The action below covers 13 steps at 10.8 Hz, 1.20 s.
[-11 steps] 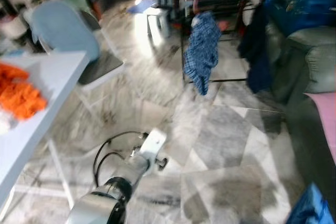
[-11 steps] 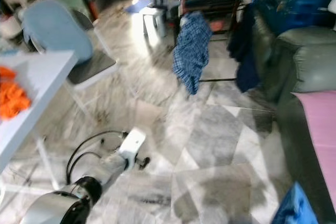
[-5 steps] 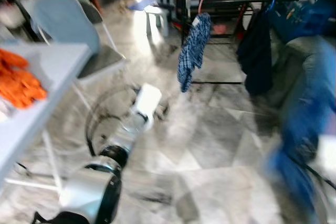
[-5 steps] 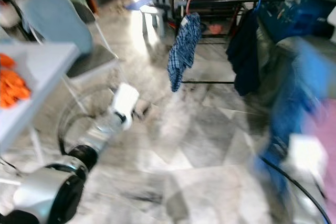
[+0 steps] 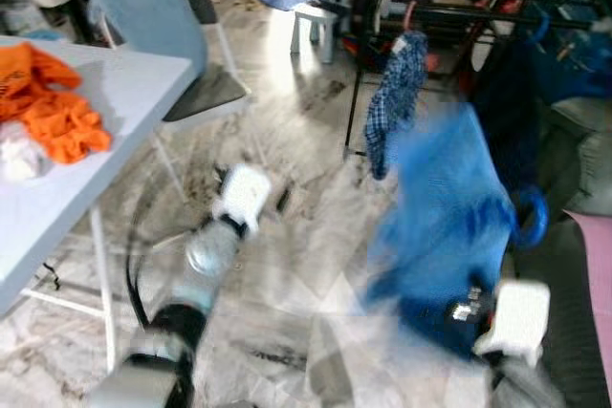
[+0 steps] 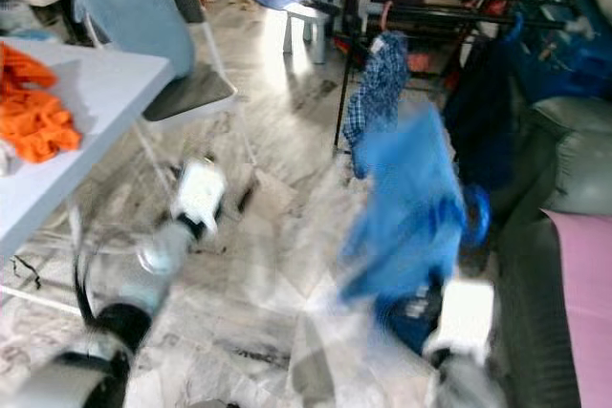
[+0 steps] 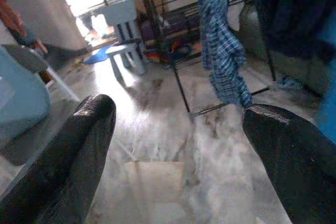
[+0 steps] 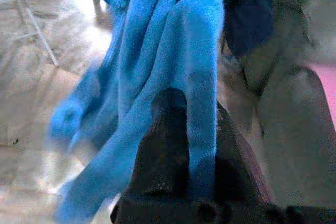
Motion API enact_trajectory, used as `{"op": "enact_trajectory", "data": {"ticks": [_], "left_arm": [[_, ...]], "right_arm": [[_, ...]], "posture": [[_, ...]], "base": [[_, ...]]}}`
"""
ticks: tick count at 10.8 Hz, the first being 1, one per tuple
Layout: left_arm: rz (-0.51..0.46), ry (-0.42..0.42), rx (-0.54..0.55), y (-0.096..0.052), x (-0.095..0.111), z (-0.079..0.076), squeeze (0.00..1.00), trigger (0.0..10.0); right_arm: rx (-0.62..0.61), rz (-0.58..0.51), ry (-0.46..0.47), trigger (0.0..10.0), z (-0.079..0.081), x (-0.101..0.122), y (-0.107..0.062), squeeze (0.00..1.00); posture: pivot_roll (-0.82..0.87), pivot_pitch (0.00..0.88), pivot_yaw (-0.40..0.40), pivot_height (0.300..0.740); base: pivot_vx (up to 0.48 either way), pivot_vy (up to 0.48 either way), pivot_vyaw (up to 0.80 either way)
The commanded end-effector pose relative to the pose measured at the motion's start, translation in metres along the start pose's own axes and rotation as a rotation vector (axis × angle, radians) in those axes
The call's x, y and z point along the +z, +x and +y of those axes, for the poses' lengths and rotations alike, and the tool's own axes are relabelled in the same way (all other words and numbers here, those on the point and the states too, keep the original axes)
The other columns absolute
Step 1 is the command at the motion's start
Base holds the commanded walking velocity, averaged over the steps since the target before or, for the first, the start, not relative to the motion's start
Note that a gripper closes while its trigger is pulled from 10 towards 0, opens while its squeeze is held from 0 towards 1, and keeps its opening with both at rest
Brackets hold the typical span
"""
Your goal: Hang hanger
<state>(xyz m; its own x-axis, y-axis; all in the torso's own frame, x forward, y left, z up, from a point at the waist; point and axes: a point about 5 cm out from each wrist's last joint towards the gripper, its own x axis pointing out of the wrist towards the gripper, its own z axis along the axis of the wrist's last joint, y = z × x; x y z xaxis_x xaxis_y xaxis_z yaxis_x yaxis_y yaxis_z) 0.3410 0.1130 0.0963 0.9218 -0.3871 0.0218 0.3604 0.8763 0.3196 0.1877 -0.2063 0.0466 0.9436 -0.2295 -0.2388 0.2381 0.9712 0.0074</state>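
Your right tool (image 8: 181, 129) is clamped on a bright blue garment (image 5: 440, 226); the wrist view shows the cloth pinched between its two black fingers (image 8: 168, 135). A blue hanger hook can be made out at the garment's right side, though the frames are blurred. The garment hangs in front of you on the right side, above the marble floor (image 5: 316, 236), with the right arm's white wrist block (image 5: 512, 317) just below it.

Your left tool (image 7: 178, 145) is spread wide with nothing between the fingers, pointing nearly level toward the black drying rack (image 5: 449, 7). The left arm (image 5: 206, 255) reaches forward low, beside the table (image 5: 115, 112).

On the rack: a blue checked shirt (image 5: 394, 102) hanging at its left end, and a dark garment (image 5: 502, 93) further right. The blue garment sits near the rack, not on it.

Orange cloth (image 5: 53, 107) lies on the table. A light blue chair (image 5: 158, 26) stands behind the table, and a small stool (image 5: 320, 21) stands near the rack. A grey sofa (image 6: 564, 160) is on the right.
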Motion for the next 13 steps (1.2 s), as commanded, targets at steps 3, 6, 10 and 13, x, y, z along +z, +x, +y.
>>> {"op": "enact_trajectory", "data": {"ticks": [3, 6, 10, 13], "left_arm": [[0.011, 0.005, -0.051, -0.011, -0.006, -0.004, 0.00, 10.0], [-0.065, 0.064, -0.221, -0.001, 0.012, -0.021, 0.00, 10.0], [-0.065, 0.036, -0.375, 0.026, 0.031, -0.044, 0.00, 10.0], [-0.147, 0.071, -0.668, 0.028, 0.049, -0.080, 0.00, 10.0]], "right_arm": [[-0.101, -0.001, 0.028, 10.0, 0.001, 0.004, -0.022, 0.00], [-0.086, 0.015, -0.054, 10.0, 0.002, 0.012, -0.012, 0.00], [-0.063, 0.036, -0.064, 10.0, 0.010, 0.012, -0.011, 0.00], [0.054, 0.057, -0.058, 10.0, 0.020, 0.012, -0.012, 0.00]], "posture": [[-0.08, 0.000, 0.029, 0.740], [-0.07, 0.000, 0.041, 0.740], [-0.09, 0.000, 0.026, 0.740], [-0.11, 0.000, 0.031, 0.740]], "base": [[0.000, 0.000, 0.00], [0.000, 0.000, 0.00], [0.000, 0.000, 0.00], [0.000, 0.000, 0.00]]}}
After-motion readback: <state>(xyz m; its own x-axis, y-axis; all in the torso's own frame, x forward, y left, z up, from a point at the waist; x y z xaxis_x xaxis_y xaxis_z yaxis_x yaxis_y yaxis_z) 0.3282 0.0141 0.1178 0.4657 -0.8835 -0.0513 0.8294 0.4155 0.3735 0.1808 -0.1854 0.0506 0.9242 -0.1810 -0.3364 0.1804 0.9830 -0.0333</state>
